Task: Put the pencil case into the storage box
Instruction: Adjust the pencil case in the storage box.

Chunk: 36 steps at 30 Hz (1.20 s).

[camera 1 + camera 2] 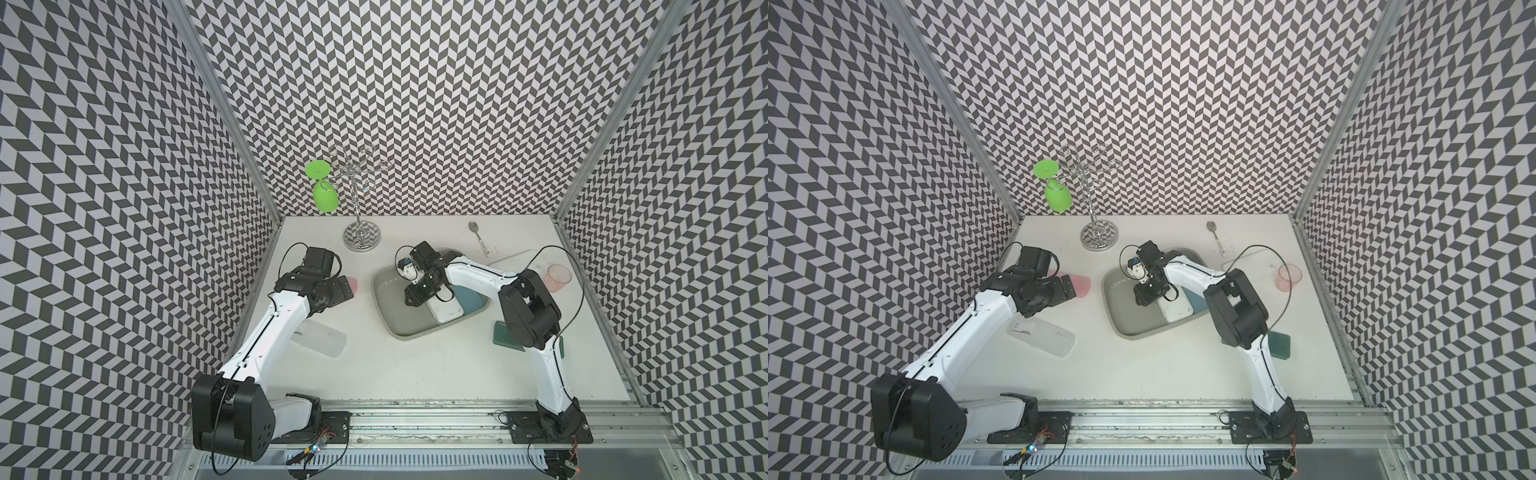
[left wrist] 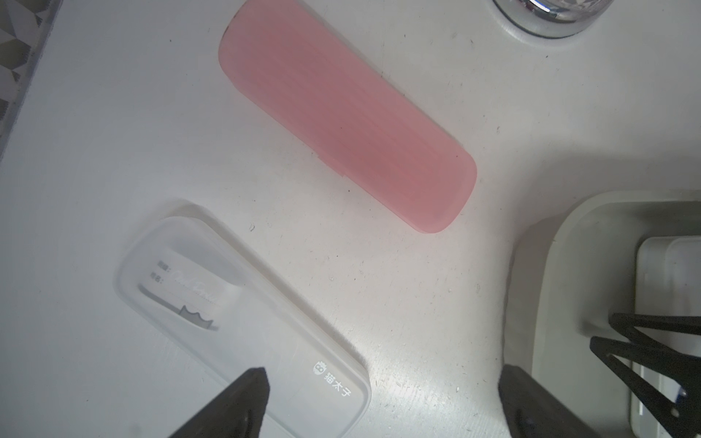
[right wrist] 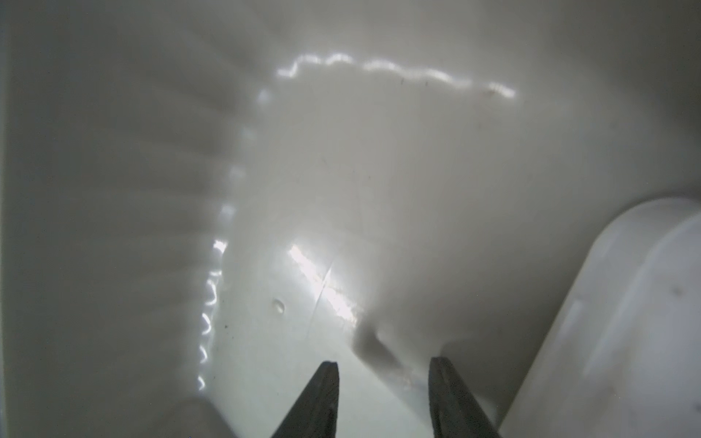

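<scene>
**White case in the box, others waiting outside**

The right gripper (image 3: 383,362) hangs low inside the storage box (image 1: 388,297), its jaws partly apart and holding nothing. The white pencil case (image 1: 446,309) lies on the box floor just beside it, so this looks like the release step. The left gripper (image 2: 383,369), wide open and empty, hovers near the pink pencil case (image 2: 349,113) on the tabletop (image 2: 379,284). Next, the right arm should rise straight, clear of the rim.

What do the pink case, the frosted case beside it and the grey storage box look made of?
The pink case: likely translucent matte plastic, faintly ribbed. The frosted case: cloudy semi-clear plastic with white print. The storage box: seemingly glossy grey plastic; wavy light reflections on its walls.
</scene>
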{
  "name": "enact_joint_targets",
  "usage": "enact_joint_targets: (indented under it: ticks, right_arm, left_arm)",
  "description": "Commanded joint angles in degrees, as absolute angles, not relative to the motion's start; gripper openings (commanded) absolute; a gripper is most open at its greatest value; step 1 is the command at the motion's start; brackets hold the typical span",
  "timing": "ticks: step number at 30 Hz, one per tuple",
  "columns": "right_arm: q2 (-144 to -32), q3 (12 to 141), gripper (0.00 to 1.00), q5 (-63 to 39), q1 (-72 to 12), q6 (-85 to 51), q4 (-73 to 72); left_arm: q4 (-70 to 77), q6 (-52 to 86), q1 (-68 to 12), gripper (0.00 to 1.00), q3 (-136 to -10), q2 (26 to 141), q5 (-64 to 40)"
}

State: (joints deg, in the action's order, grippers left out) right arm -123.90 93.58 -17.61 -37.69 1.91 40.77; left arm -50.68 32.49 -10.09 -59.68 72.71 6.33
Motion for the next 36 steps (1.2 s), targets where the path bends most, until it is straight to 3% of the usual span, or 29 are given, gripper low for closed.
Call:
enact_joint_targets:
  ticks: [1,12,23,36]
  right_arm:
    - [-119.82,91.15,0.46,-18.44,-37.38,1.9,39.63]
    - [-115.78,96.08,0.65,-23.1,-37.18,-0.3,40.81]
    - [-114.18,92.56,0.66,-23.6,-36.83,0.81,40.21]
    - [-113.93,91.37,0.66,-22.74,-36.65,0.79,39.81]
  left_arm:
    - [-49.55,32.76,-9.76,1.0,-59.32,71.72,6.89]
    - [-55.64,47.64,-7.14,1.0,-55.92,70.8,8.26]
    - [-49.64,50.01,2.84,1.0,-43.21,65.9,-0.09]
    - [-40.96,51.71,5.52,1.0,-40.35,75.91,-2.47]
